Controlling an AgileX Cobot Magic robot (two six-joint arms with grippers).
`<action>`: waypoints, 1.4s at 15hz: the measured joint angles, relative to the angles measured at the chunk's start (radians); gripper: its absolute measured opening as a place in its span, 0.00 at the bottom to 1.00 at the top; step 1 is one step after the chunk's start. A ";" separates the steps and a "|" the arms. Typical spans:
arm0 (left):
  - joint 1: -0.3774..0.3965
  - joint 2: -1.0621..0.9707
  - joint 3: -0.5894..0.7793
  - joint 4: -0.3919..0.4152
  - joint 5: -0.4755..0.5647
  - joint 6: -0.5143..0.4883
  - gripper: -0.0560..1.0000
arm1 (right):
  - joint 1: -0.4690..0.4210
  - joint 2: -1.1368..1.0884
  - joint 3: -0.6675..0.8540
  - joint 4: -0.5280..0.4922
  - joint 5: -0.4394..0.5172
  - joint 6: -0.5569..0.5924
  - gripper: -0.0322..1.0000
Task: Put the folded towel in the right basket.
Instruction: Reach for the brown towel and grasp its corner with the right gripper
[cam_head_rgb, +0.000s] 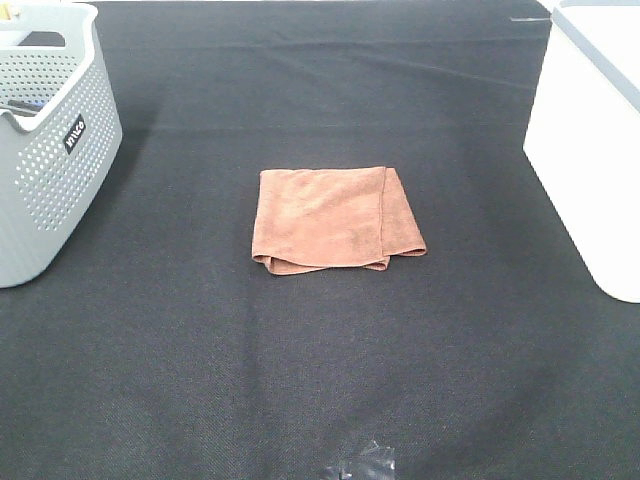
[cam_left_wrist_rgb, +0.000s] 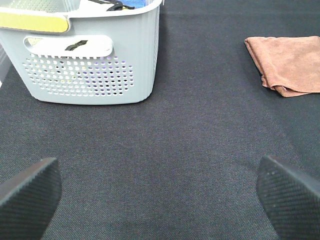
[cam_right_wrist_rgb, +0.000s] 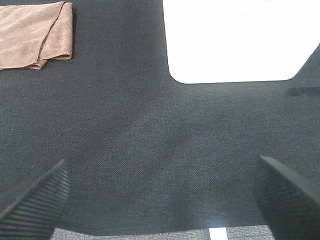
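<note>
A folded brown towel (cam_head_rgb: 334, 219) lies flat in the middle of the black table. It also shows in the left wrist view (cam_left_wrist_rgb: 290, 62) and in the right wrist view (cam_right_wrist_rgb: 34, 33). The right basket (cam_head_rgb: 590, 140) is white and stands at the table's right edge; its wall fills part of the right wrist view (cam_right_wrist_rgb: 240, 42). My left gripper (cam_left_wrist_rgb: 160, 195) is open and empty, well away from the towel. My right gripper (cam_right_wrist_rgb: 160, 192) is open and empty, between the towel and the white basket. Neither gripper shows in the exterior high view.
A grey perforated basket (cam_head_rgb: 50, 150) with items inside stands at the left edge, also in the left wrist view (cam_left_wrist_rgb: 90, 55). A black cloth (cam_head_rgb: 330, 360) covers the table. A small shiny, greyish patch lies at the front edge.
</note>
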 joint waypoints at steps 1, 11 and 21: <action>0.000 0.000 0.000 0.000 0.000 0.000 0.99 | 0.000 0.000 0.000 0.000 0.000 0.000 0.96; 0.000 0.000 0.000 0.000 0.000 0.000 0.99 | 0.000 0.000 0.000 0.000 0.000 -0.002 0.96; 0.000 0.000 0.000 0.000 0.000 0.000 0.99 | 0.000 0.815 -0.510 0.115 0.103 -0.005 0.96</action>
